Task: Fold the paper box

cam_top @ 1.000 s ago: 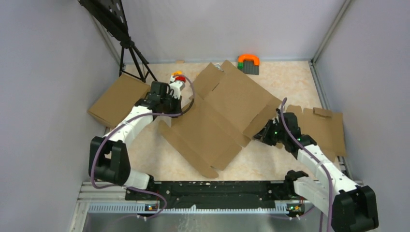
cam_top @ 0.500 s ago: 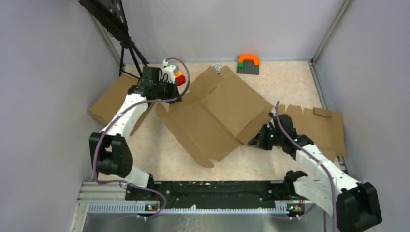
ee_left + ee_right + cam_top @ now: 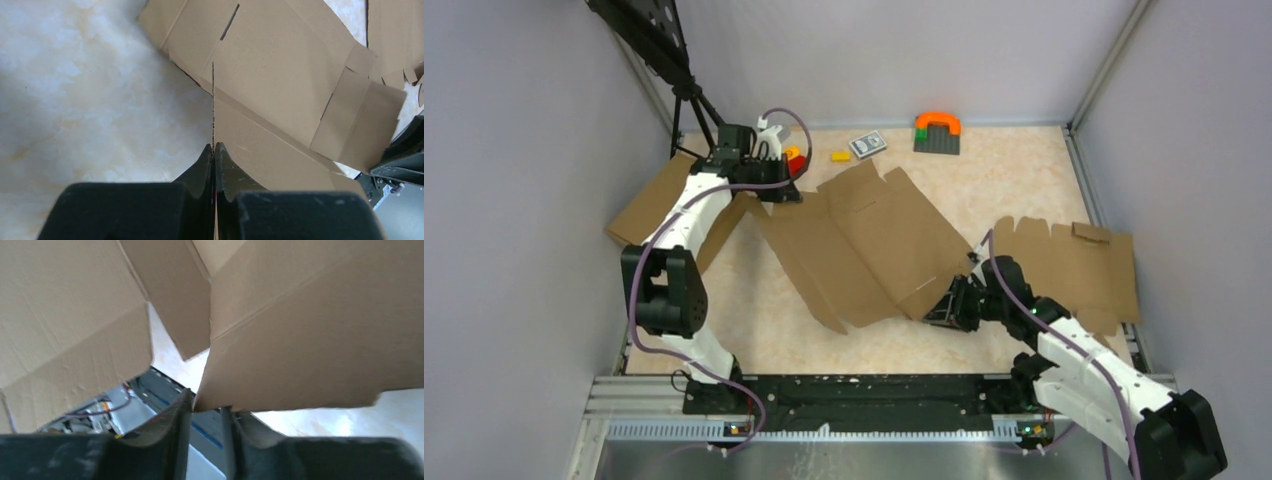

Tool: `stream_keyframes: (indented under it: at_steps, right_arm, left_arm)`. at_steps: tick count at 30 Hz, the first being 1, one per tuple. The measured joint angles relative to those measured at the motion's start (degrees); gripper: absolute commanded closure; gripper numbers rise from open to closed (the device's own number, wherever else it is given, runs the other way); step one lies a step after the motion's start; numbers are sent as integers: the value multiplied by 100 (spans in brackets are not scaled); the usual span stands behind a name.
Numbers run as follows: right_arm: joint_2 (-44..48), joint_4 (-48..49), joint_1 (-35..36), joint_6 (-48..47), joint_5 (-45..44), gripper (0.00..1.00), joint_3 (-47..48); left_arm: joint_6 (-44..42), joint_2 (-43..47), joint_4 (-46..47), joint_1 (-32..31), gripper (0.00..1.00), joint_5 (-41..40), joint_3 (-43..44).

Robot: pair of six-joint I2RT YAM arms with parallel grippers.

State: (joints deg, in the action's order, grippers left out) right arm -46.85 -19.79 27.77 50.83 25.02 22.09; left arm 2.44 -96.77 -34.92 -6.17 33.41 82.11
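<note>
The paper box point(image 3: 869, 245) is a wide brown die-cut sheet lying spread across the middle of the table, and it also fills the left wrist view point(image 3: 280, 75). My left gripper point(image 3: 771, 192) is at the sheet's far left corner. Its jaws point(image 3: 215, 146) are shut on the sheet's edge, which shows edge-on between them. My right gripper point(image 3: 944, 312) is at the sheet's near right corner. Its jaws point(image 3: 206, 402) stand slightly apart, with a cardboard corner point(image 3: 210, 402) resting at the fingertips and not clamped.
A smaller notched cardboard blank point(image 3: 1084, 262) lies at the right. Another brown box point(image 3: 656, 208) lies at the left under my left arm. At the back are an orange and green toy point(image 3: 937, 130), a small grey card point(image 3: 867, 144), a yellow brick point(image 3: 840, 155) and a tripod point(image 3: 696, 105).
My left gripper pulled the sheet's corner toward the back left, uncovering the grey card and yellow brick. My right gripper moved nearer and its jaws parted, letting go of the flap.
</note>
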Motion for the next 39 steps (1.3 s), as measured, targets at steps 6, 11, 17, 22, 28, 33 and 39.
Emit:
stream_keyframes:
  at_steps: [6, 11, 17, 22, 28, 33, 39]
  right_arm:
    - [214, -422, 26, -120, -160, 26, -367]
    - [319, -999, 26, -466, -688, 30, 2]
    - [109, -1091, 26, -833, -1001, 23, 822]
    - [-170, -839, 24, -870, -960, 6, 866]
    - [-695, -120, 26, -83, -431, 6, 520]
    - [-494, 369, 55, 1222, -345, 6, 96]
    - [-271, 920, 195, 2870, -297, 6, -468]
  left_arm:
    - [-94, -42, -74, 15, 100, 76, 31]
    - [-289, -140, -356, 20, 100, 127, 201]
    - [-407, -140, -525, 20, 100, 133, 223]
    - [-404, -175, -588, 20, 100, 173, 240]
    - [-404, -221, -627, 20, 100, 175, 271]
    - [-400, -221, -640, 20, 100, 181, 297]
    - [-382, -221, -638, 20, 100, 195, 297]
